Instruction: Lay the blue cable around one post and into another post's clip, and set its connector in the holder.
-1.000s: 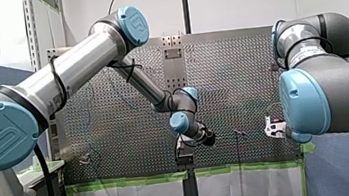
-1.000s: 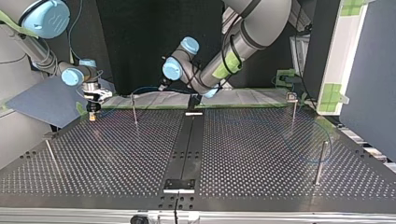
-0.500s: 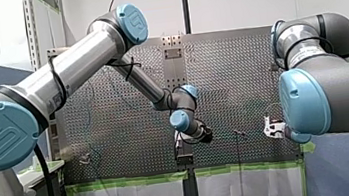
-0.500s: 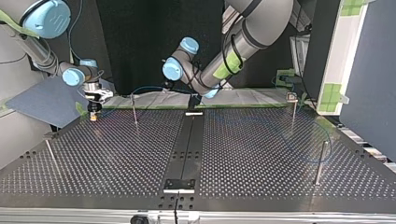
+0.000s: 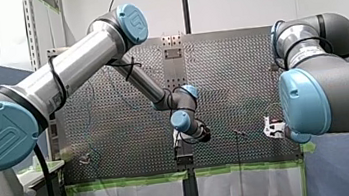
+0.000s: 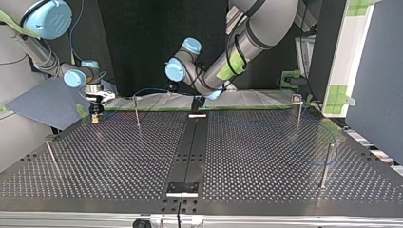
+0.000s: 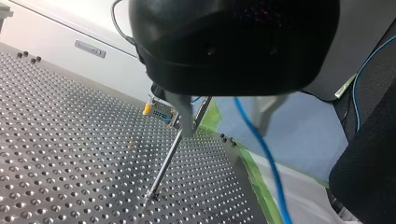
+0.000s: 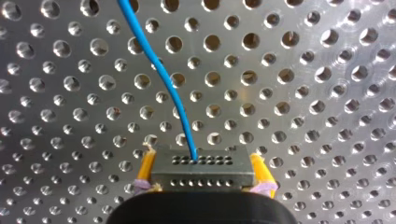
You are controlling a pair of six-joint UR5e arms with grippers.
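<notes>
A perforated metal bench (image 6: pixel 266 156) with a black strip (image 6: pixel 190 147) down its middle carries thin upright metal posts. One slim post (image 6: pixel 137 113) stands near the far edge at the top view's left. A square-headed post (image 6: pixel 298 111) and a darker post (image 6: pixel 326 164) stand at its right, and a leaning post (image 6: pixel 51 159) at its near left. Green tape (image 5: pixel 132 181) runs along the bench's edge.

In the left wrist view the slim post rises just beside one metal finger (image 7: pixel 184 116) and stands between the robot's left pincer (image 7: pixel 224 132) and the right pincer (image 8: pixel 201 158) beyond it.

The thin blue cable (image 8: pixel 159 70) is bright and smooth. It rises in a gentle curve out of one hole of a grey block connector (image 8: pixel 205 176) with two rows of small holes. The right pincer is clenched on that connector, one yellow pad (image 8: pixel 147 165) against each end, low over the bench's far corner at the top view's left. The left pincer is released, its fingers spread apart, and the cable hangs loosely between them beyond the bench's edge.
</notes>
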